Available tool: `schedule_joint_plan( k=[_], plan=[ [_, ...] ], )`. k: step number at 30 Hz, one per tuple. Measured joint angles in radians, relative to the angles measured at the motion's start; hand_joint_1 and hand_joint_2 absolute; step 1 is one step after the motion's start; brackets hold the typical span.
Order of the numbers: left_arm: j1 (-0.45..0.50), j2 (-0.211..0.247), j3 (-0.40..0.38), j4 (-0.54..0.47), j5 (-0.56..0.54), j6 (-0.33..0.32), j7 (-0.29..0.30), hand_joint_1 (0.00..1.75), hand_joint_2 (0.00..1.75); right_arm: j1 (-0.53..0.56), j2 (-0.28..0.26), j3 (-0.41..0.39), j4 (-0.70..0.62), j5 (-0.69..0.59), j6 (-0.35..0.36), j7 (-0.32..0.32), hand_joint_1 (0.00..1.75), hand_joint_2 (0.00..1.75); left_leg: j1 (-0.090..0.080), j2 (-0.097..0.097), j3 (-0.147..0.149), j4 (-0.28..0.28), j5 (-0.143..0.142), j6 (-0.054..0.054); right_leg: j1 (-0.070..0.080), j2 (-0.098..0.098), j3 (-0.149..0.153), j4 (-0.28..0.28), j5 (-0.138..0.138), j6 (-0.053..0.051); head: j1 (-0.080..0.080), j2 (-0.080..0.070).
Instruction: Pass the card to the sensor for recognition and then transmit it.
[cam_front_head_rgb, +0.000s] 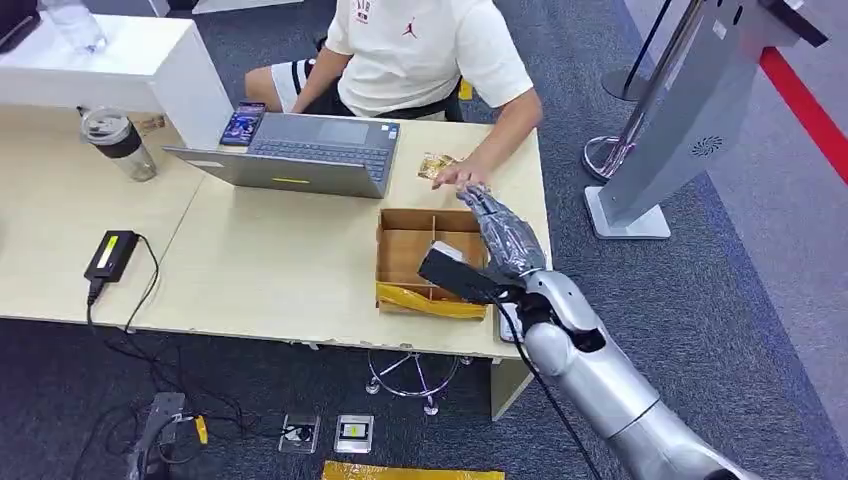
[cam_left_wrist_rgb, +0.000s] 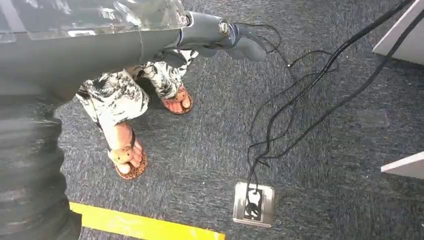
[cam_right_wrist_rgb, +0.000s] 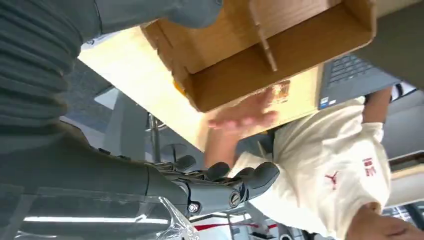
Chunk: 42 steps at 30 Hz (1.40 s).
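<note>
- While the right arm reaches up from the lower right of the head view, the right hand hangs over the far right corner of the cardboard box; its fingers are stretched forward and apart, and nothing is in them.
- In the right wrist view the same right hand shows its fingers loosely curved with open space between them, a little apart from the box.
- A card with a gold-brown face lies on the bench just above the box, centre-right of the head view; in the right wrist view it appears as a blurred patch.
- A person's hand rests on or just over that card, and I cannot tell whether it grips it; the person sits at the top centre of the frame in a white shirt.
- The box is divided into compartments and has yellow tape along its near edge.
- A grey standing kiosk, possibly the sensor, leans in the upper right, on the carpet beside the bench.
- An open laptop sits at upper centre, with a phone at its left.
- The left hand hangs above the carpet with its fingers stretched out, holding nothing.
</note>
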Motion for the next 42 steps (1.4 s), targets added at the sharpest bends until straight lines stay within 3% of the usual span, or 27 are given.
schedule_joint_plan(
  k=[15,24,28,31,34,42],
  plan=[
    [-0.004,-0.012,-0.001,0.000,0.006,-0.001,0.000,0.00,1.75,0.017,-0.005,0.013,-0.049,0.004,0.017,0.022,0.37,1.75,0.000,0.000,0.000,0.000,0.000,0.000,0.000,0.000,0.000,0.000,0.000,0.000,0.000,0.000],
    [-0.001,-0.001,0.000,0.000,0.027,-0.007,0.000,0.00,1.75,0.107,-0.043,0.013,-0.162,-0.010,0.075,0.068,0.58,1.75,0.000,0.000,0.000,0.000,0.000,0.000,0.000,0.000,0.000,0.000,0.000,0.000,0.000,0.000],
    [0.004,0.005,0.000,0.000,0.039,-0.006,-0.006,0.00,1.75,0.133,-0.052,0.013,-0.193,-0.013,0.080,0.071,0.56,1.75,0.000,0.000,0.000,0.000,0.000,0.000,0.000,0.000,0.000,0.000,0.000,0.000,0.000,0.000],
    [0.009,0.010,0.000,0.000,0.046,-0.006,-0.009,0.00,1.75,0.147,-0.055,0.014,-0.207,-0.013,0.080,0.072,0.70,1.75,0.000,0.000,0.000,0.000,0.000,0.000,0.000,0.000,0.000,0.000,0.000,0.000,0.000,0.000],
    [0.017,0.014,0.000,0.000,0.056,-0.008,-0.016,0.00,1.75,0.163,-0.055,0.016,-0.220,-0.012,0.071,0.082,0.86,1.75,0.000,0.000,0.000,0.000,0.000,0.000,0.000,0.000,0.000,0.000,0.000,0.000,0.000,0.000],
    [0.033,0.023,0.000,0.000,0.061,-0.009,-0.027,0.00,1.75,0.183,-0.048,0.035,-0.216,0.001,-0.026,0.074,0.86,1.75,0.000,0.000,-0.001,0.000,0.000,0.000,0.000,0.000,0.000,0.000,0.000,0.000,0.000,0.000]
  ],
)
